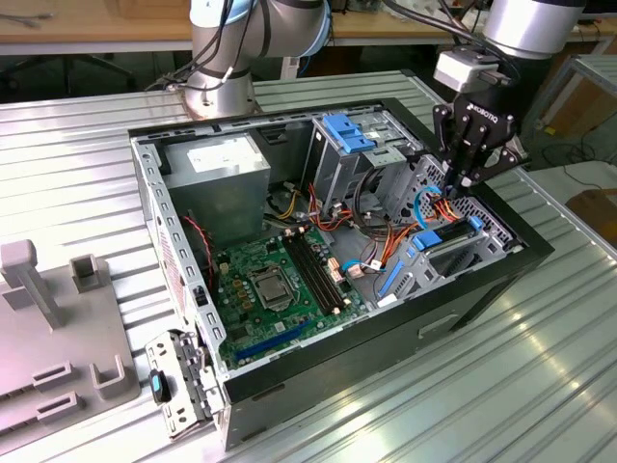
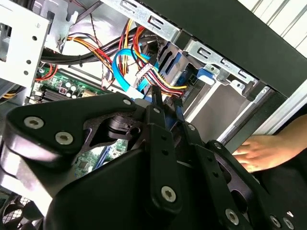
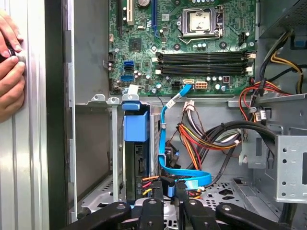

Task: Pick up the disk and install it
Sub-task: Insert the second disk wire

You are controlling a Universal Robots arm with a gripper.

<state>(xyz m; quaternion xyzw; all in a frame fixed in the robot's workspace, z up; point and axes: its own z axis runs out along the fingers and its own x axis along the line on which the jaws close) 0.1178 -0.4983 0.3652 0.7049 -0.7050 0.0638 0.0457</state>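
Gripper point(image 1: 467, 179): hangs over the case corner at the exterior view's right, above the drive bay. In the first wrist view its fingers point(image 3: 152, 213) sit nearly closed with a cable connector between them, so it seems to hold that.
Disk point(image 3: 136, 153): stands on edge in the bay slot just under the gripper, blue rail uppermost, dark body below. In the exterior view its blue rail point(image 1: 445, 238) lies along the bay near the case wall. Looks mostly seated; I cannot tell whether it is fully home.
Cables point(image 3: 184, 175): blue ribbon and orange-red bundle loop right beside the disk, close to the fingertips.
Step in hand: judged as bringing the cable's connector to the disk in the bay. Done well means pushing the connector squarely on, in line with the disk's socket, clear of the other cables.
Risk: snagging the blue ribbon or skewing the disk in its guides.
Motherboard point(image 3: 192, 43): farther in, untouched.
Hand point(image 3: 10, 67): a person's, resting on the table outside the case wall.
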